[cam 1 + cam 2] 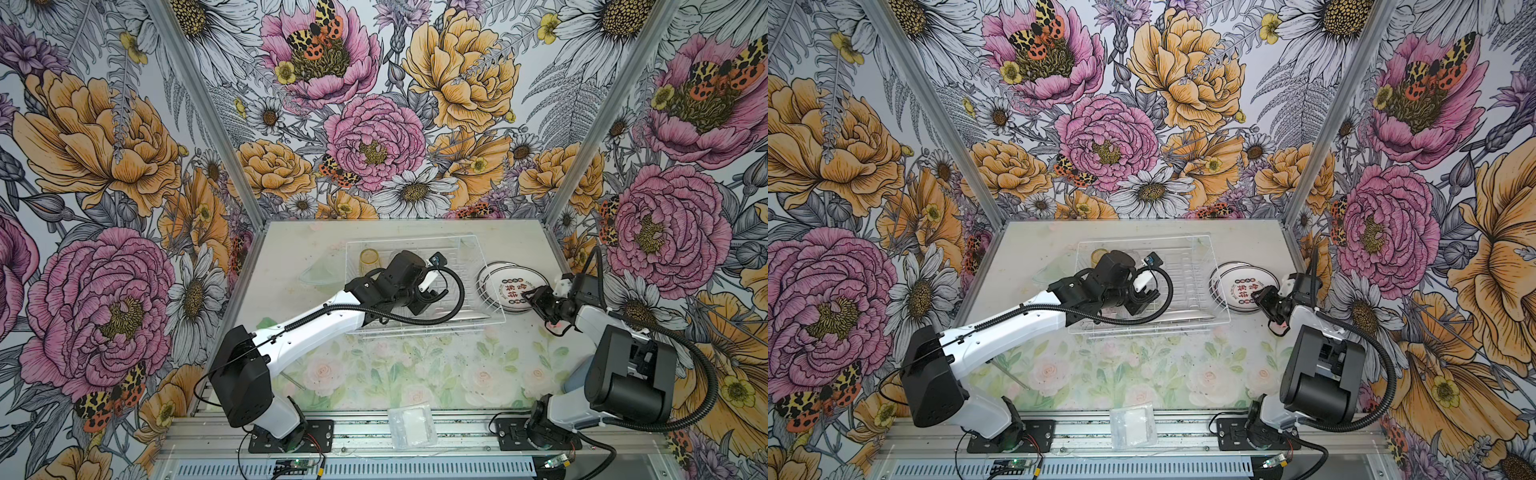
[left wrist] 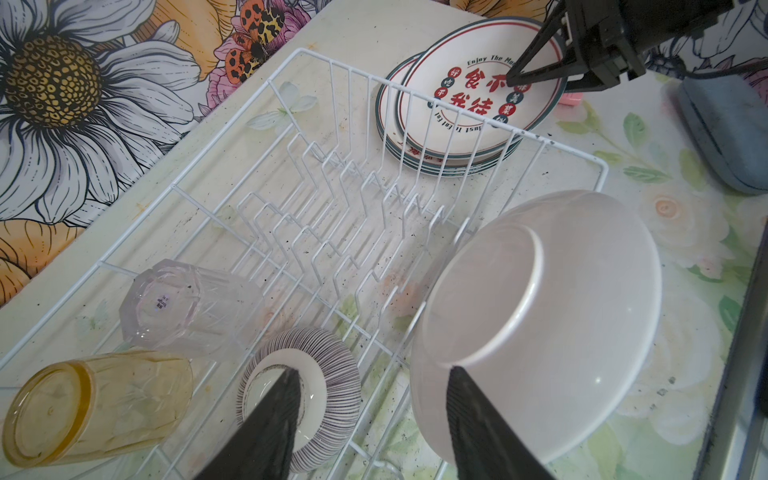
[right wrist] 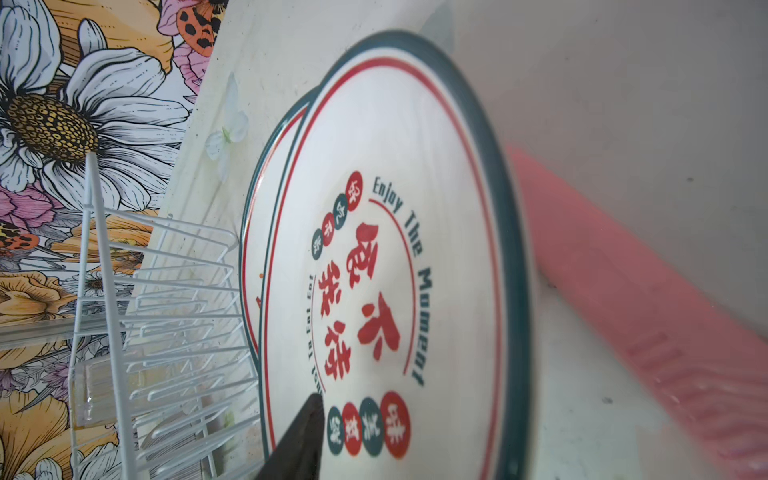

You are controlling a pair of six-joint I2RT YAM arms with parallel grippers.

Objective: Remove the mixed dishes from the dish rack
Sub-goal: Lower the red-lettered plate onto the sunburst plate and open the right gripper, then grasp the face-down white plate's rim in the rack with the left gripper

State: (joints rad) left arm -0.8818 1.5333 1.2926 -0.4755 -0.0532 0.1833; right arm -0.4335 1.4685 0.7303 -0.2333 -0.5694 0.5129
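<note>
The white wire dish rack holds a yellow tumbler and a clear tumbler on their sides. It also holds an upturned ribbed bowl and a leaning white bowl. My left gripper hovers open over the rack, with one finger before each bowl. A stack of plates lies on the table right of the rack. My right gripper is open at the top plate's rim. One finger lies over the plate's face and the other is hidden.
A blurred pink thing lies on the table beside the plates, under my right gripper. A blue-grey object sits near the right arm's base. A white plastic packet rests on the front rail. Floral walls close in on three sides.
</note>
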